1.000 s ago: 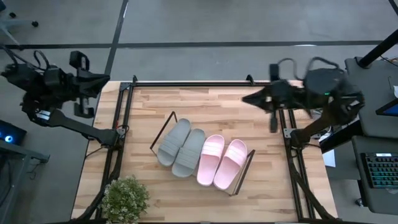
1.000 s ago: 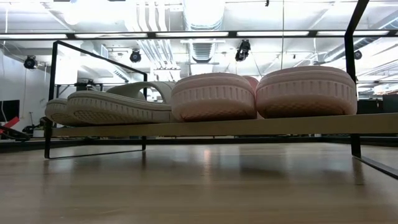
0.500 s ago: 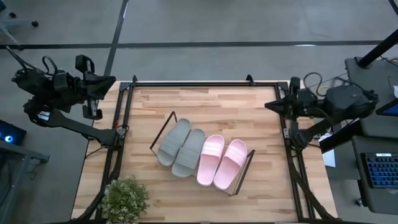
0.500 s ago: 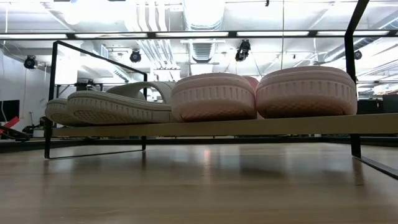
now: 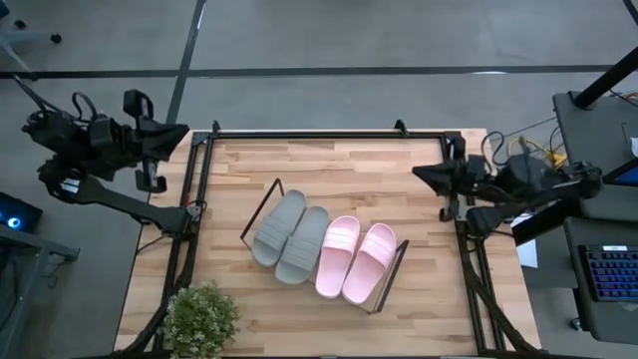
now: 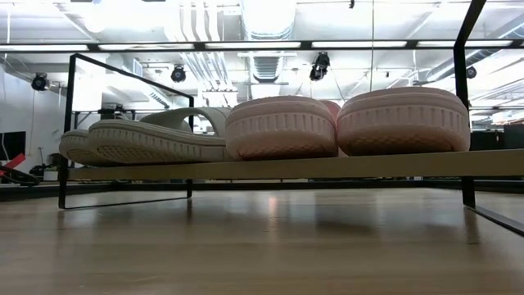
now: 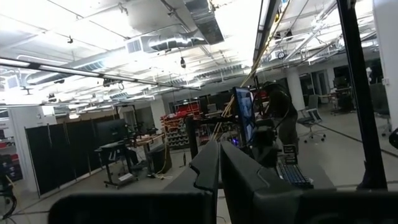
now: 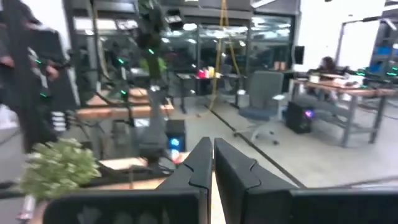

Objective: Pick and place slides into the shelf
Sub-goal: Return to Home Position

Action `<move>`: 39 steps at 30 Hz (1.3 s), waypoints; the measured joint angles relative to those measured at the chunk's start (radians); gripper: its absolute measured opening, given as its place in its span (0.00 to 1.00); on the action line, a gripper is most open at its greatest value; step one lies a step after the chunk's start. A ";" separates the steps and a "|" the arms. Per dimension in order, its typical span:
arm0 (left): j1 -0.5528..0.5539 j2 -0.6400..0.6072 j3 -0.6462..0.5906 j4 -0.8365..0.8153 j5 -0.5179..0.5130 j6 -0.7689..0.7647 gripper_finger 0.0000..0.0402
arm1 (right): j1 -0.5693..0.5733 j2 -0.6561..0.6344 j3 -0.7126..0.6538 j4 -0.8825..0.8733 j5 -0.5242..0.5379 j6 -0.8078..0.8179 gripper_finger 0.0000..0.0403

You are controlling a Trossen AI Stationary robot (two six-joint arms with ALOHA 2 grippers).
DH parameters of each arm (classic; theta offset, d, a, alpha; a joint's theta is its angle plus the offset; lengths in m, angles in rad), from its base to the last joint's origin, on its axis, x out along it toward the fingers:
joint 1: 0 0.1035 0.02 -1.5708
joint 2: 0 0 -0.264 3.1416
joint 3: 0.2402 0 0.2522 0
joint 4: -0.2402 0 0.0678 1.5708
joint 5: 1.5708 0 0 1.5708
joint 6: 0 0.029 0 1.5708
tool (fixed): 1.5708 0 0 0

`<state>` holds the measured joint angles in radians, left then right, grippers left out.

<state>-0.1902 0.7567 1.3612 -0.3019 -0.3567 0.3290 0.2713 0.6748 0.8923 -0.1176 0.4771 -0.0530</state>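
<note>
Wooden tabletop (image 5: pixel 329 160) carries one shelf (image 6: pixel 286 166) near its middle. Four slides lie on it side by side: two grey slides (image 5: pixel 278 227) at its left end and two pink slides (image 5: pixel 369 262) at its right end. One plant (image 5: pixel 200 317) stands at a left corner. The left gripper (image 5: pixel 177 132) hangs by the other left corner and the right gripper (image 5: pixel 419 172) over the right edge. Both have their fingers pressed together and hold nothing.

I am finding no writing I can read. The soles and straps of the slides (image 5: pixel 319 245) are showing only ribbing, and the shelf (image 6: pixel 286 167) and the worktop (image 5: pixel 329 165) are showing bare wood. The screen (image 7: pixel 244 115) across the room and the keyboard (image 5: pixel 610 274) beside the worktop are coming through too small to make out.
</note>
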 joint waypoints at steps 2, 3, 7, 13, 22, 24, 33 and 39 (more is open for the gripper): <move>0.000 -0.001 -0.008 0.000 -0.001 0.000 0.00 | -0.051 0.008 -0.021 0.005 -0.015 0.006 0.02; 0.000 -0.003 -0.011 -0.001 -0.006 0.000 0.00 | -0.078 0.012 -0.026 0.004 -0.016 0.016 0.02; 0.000 -0.015 -0.032 0.001 -0.020 0.000 0.00 | -0.180 0.022 -0.029 0.016 -0.069 0.026 0.02; 0.000 -0.032 -0.061 -0.002 -0.020 -0.002 0.00 | -0.248 -0.018 -0.005 0.018 -0.125 0.069 0.02; 0.000 -0.046 -0.084 0.006 -0.033 -0.009 0.00 | -0.137 -0.197 -0.043 -0.164 -0.034 0.147 0.02; 0.000 -0.047 -0.090 0.006 -0.047 -0.009 0.00 | -0.114 -0.212 -0.064 -0.178 -0.031 0.152 0.02; 0.000 -0.062 -0.105 0.011 -0.073 -0.008 0.00 | -0.103 -0.256 -0.074 -0.164 -0.047 0.053 0.02; 0.000 -0.063 -0.109 0.011 -0.072 -0.008 0.00 | -0.103 -0.327 -0.090 -0.221 -0.072 0.073 0.02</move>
<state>-0.1905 0.6941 1.2522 -0.2909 -0.4290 0.3206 0.1680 0.3476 0.8018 -0.3390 0.4052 0.0202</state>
